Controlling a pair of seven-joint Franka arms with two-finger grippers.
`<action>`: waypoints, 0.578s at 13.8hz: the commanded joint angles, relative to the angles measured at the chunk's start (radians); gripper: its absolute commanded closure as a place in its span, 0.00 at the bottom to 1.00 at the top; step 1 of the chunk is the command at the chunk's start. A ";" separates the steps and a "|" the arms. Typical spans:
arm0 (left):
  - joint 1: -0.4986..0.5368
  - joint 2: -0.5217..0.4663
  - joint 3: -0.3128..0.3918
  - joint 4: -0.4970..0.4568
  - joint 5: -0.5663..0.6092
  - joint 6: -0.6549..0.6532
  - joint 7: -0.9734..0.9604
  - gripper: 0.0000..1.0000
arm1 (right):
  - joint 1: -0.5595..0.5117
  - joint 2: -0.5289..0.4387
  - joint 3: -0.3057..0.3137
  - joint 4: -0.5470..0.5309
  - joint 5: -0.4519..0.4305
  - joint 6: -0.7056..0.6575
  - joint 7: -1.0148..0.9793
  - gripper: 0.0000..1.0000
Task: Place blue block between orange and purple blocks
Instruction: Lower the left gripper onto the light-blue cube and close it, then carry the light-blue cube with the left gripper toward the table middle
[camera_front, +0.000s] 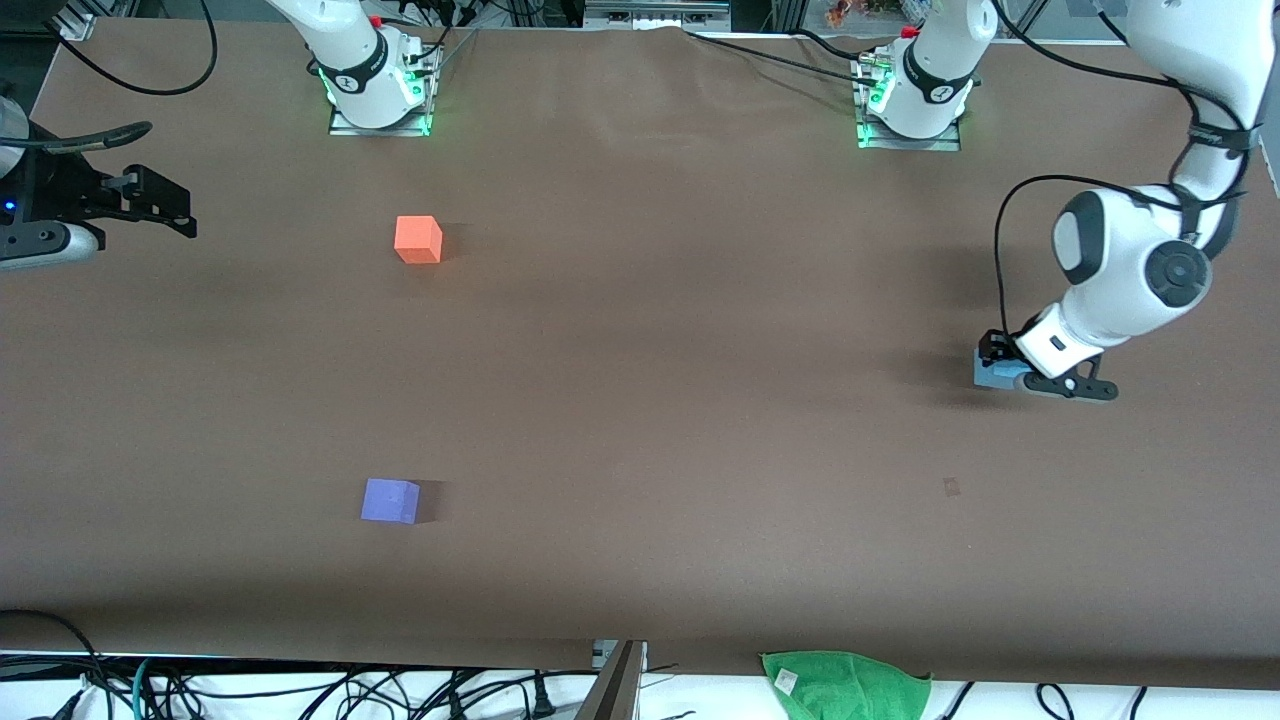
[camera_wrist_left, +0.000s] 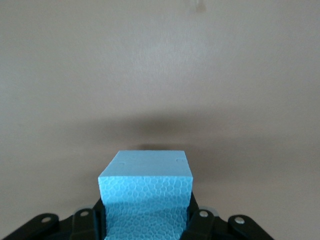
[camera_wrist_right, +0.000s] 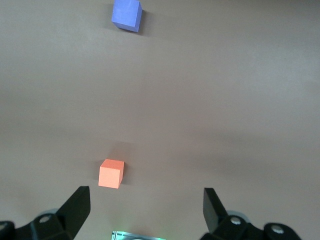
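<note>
Gripping the blue block (camera_front: 992, 370) is the left gripper (camera_front: 1003, 372), above the table (camera_front: 680, 400) at the left arm's end; its fingers (camera_wrist_left: 199, 220) are seen pressed against two opposite sides of the cube, which sits between them with its top face exposed. The block is held clear of the table.

Orange block (camera_front: 418, 240): on the table well apart from the blue block, toward the right arm's end, farther from the front camera.

Purple block (camera_front: 390, 501): also toward the right arm's end, nearer the front camera than the blue block.

Right gripper (camera_wrist_right: 145, 205): waiting at the right arm's end, above the table, fingers spread wide and nothing between them.
</note>
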 joint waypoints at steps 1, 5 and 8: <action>-0.041 0.006 0.001 0.159 -0.007 -0.188 0.003 0.90 | 0.000 0.000 -0.001 0.012 0.011 0.000 -0.012 0.00; -0.196 0.043 0.001 0.372 -0.021 -0.434 -0.167 0.91 | 0.000 0.000 -0.001 0.012 0.011 0.002 -0.012 0.00; -0.369 0.108 0.001 0.489 -0.051 -0.486 -0.380 0.93 | 0.000 0.000 -0.001 0.012 0.011 0.002 -0.012 0.00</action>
